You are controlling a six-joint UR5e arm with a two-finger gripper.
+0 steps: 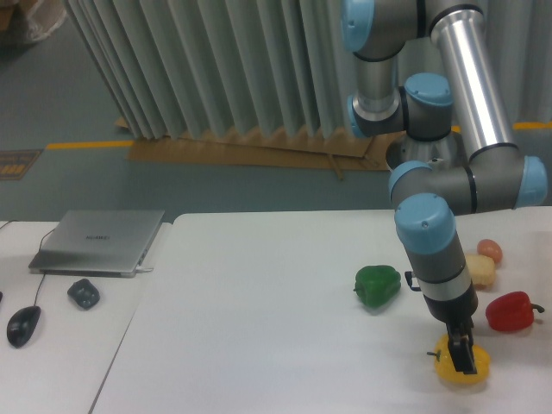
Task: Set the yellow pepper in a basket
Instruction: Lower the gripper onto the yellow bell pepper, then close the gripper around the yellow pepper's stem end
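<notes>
The yellow pepper (466, 369) lies on the white table (259, 328) at the front right, near the table's front edge. My gripper (460, 352) hangs straight down from the arm and its dark fingers overlap the top of the pepper. The fingers look close together from this side, and I cannot tell whether they are clamped on the pepper, or whether they touch it at all. The pepper seems to rest on the table. No basket is in view.
A green pepper (378, 285) lies left of the arm. A red pepper (511, 311), a pale cream block (480, 271) and a small orange-pink item (490, 250) lie at the right. A laptop (99, 241), a mouse (22, 325) and a dark object (84, 293) sit on the left table.
</notes>
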